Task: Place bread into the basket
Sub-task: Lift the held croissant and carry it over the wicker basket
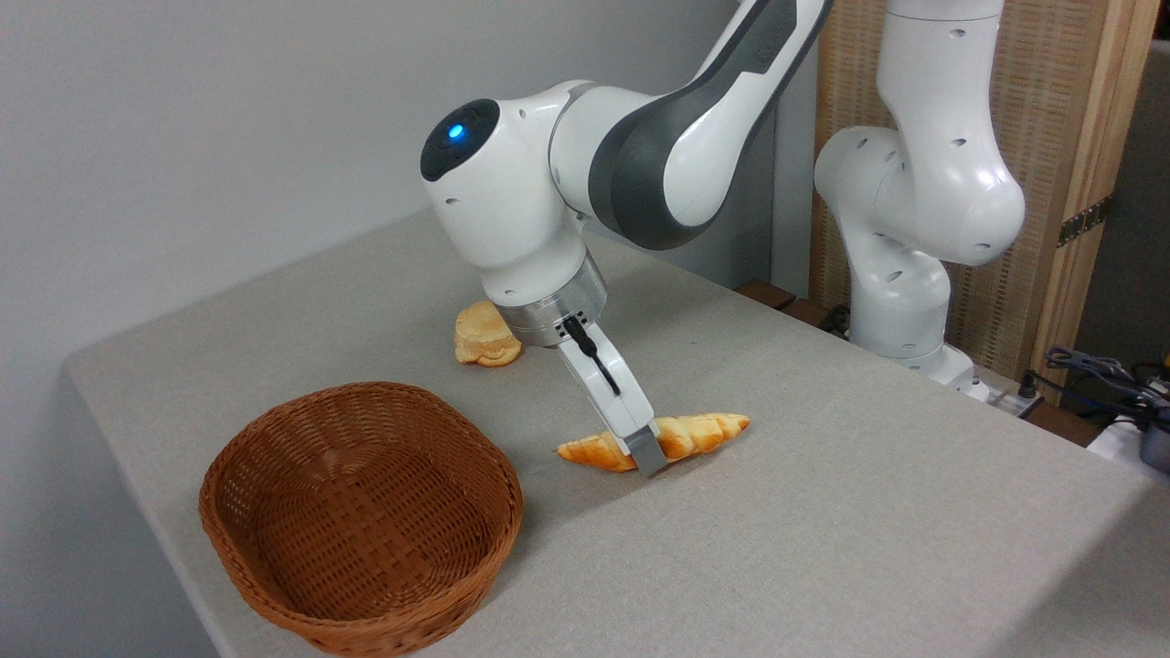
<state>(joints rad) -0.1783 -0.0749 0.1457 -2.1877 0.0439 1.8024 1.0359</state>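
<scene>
The arm (640,155) reaches down from the upper right, and its jaws sit low over the worktop (823,512), right at the middle of the bread (695,431). The near finger (645,450) covers the bread's centre from this side, with its tip down at the cloth. The far finger is hidden behind it, so I cannot tell whether the half-open jaws press on the bread.

The bread lies flat on the grey worktop, long and golden, with one pointed end sticking out to the left of the jaws and the lumpy longer part running out to the right and slightly away.

The basket (274,585) sits down and to the left of the jaws, near the front edge of the worktop, well apart from the bread. It is brown wicker, shallow, and nothing lies inside it. The stretch of cloth between the bread and the basket rim carries only the arm's shadow.

A small round bun (484,336) rests behind and to the left of the jaws, partly hidden by the arm's wrist, apart from both bread and basket.

To the right, beyond the jaws, stands the arm's white base (914,274) at the back edge of the worktop, with a wooden slatted screen (1051,137) behind it. Some cables (1097,370) lie at the far right edge.
</scene>
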